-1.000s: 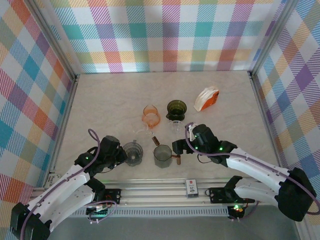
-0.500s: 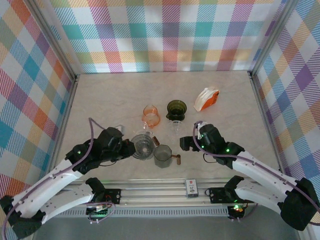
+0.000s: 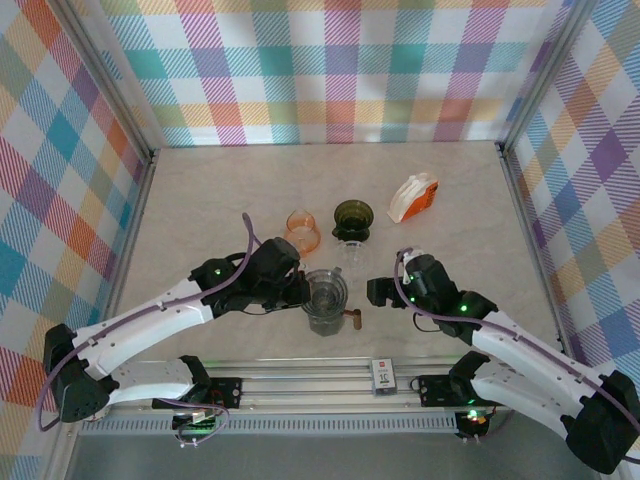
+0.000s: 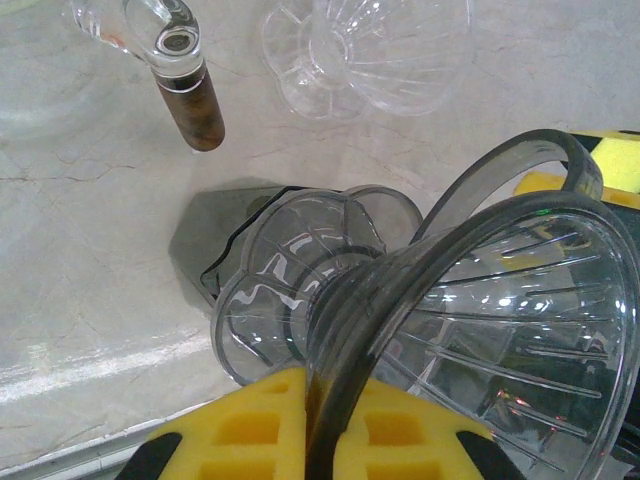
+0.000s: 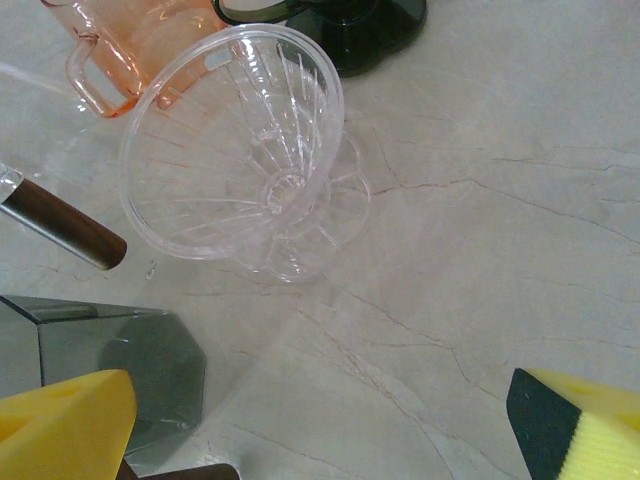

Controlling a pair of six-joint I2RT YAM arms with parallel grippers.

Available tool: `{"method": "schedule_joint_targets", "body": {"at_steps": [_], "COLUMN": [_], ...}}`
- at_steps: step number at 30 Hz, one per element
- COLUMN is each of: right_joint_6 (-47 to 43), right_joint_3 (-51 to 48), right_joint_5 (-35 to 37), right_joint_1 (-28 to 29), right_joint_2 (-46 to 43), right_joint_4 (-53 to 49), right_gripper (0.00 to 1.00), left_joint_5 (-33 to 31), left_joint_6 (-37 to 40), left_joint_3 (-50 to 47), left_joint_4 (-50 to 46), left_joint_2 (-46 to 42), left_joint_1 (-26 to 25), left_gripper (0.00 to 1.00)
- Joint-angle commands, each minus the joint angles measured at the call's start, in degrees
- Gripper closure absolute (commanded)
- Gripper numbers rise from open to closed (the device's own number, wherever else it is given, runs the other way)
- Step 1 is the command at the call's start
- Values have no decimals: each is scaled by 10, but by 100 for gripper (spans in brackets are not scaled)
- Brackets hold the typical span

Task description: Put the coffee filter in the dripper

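Coffee filter (image 3: 413, 197): my best guess is the white wedge in an orange holder at the far right of the table (image 3: 200, 200), well apart from both arms (it is too small to tell whether it is one paper or a stack). Nothing touches it.

Left gripper (image 3: 297, 290): clamped tight on the rim of a smoky grey dripper (image 3: 326, 289). In the left wrist view the dripper (image 4: 480, 330) wall stands between the yellow pads (image 4: 250, 430), mouth tipped to one side. It hangs over a grey cup (image 3: 325, 320) near the front rail. Seated or just above the cup, I cannot tell.

Right gripper (image 3: 380, 292): fingers spread wide, nothing between them. It sits low, just right of the grey cup. The right wrist view looks down on a clear dripper (image 5: 240, 150) lying tilted on the marble, with an orange glass cup and a dark green dripper (image 5: 370, 30) just beyond it.

Progress, as I judge it: early. What is in hand looks like preparation, getting the grey dripper placed on its cup. No paper is in any dripper. Left to do: settle and release the dripper, fetch the filter from the far right (the free right arm is the nearer one), carry it over, and seat it in the cone.
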Motion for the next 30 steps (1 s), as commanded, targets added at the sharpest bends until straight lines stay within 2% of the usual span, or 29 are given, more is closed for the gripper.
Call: {"method": "schedule_joint_targets", "body": {"at_steps": [1,27,30], "right_joint_6": [4,11,12], "right_joint_3": [-6,-6,-5], "right_joint_5": [7,-6,-8], "right_joint_1": [-3,-6,-5], "right_joint_2": [-7,-7,-7], "right_joint_4": [-11,-11,-11], "right_gripper": [4,3,3], "left_joint_5": [16,23,19], "left_joint_6": [10,11,10], "left_joint_3": [10,-26,-28], "left_joint_4": [19,22,22], "left_joint_2": [12,23,20], "left_joint_1": [-5,29,31], "left_gripper": [100,100,88]}}
